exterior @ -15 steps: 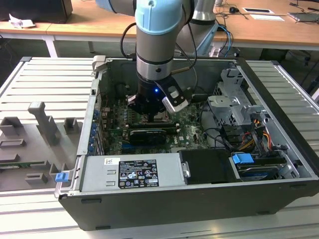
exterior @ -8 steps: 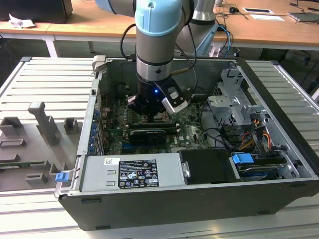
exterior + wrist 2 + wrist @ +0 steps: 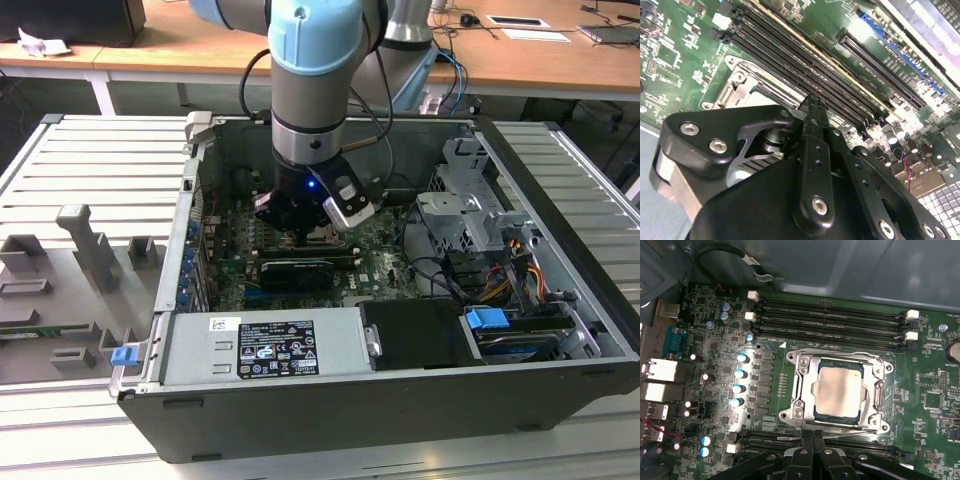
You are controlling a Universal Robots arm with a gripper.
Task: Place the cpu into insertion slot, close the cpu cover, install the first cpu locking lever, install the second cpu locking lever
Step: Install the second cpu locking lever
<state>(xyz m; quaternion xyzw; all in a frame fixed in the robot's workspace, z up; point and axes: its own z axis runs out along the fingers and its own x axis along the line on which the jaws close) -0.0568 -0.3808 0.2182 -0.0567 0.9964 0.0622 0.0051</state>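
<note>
The cpu (image 3: 840, 390), a silvery-beige square, lies in the insertion slot (image 3: 790, 413) on the green motherboard. The silver cpu cover (image 3: 805, 385) lies flat over it and frames the chip. A thin wire locking lever (image 3: 855, 432) runs along the socket's edge nearest my fingers. My gripper (image 3: 813, 439) is shut, its black fingertips pressed together right at that lever. In the second wrist view the gripper (image 3: 811, 102) sits over the socket corner (image 3: 737, 82). In the exterior view the gripper (image 3: 300, 232) is low inside the open computer case.
Long black memory slots (image 3: 830, 315) flank the socket on both sides, and blue-topped capacitors (image 3: 740, 375) stand beside it. In the case, a power supply (image 3: 265, 345) sits in front and a drive cage (image 3: 470, 210) with cables is at the exterior view's right. Grey fixtures (image 3: 90, 250) stand on the table outside.
</note>
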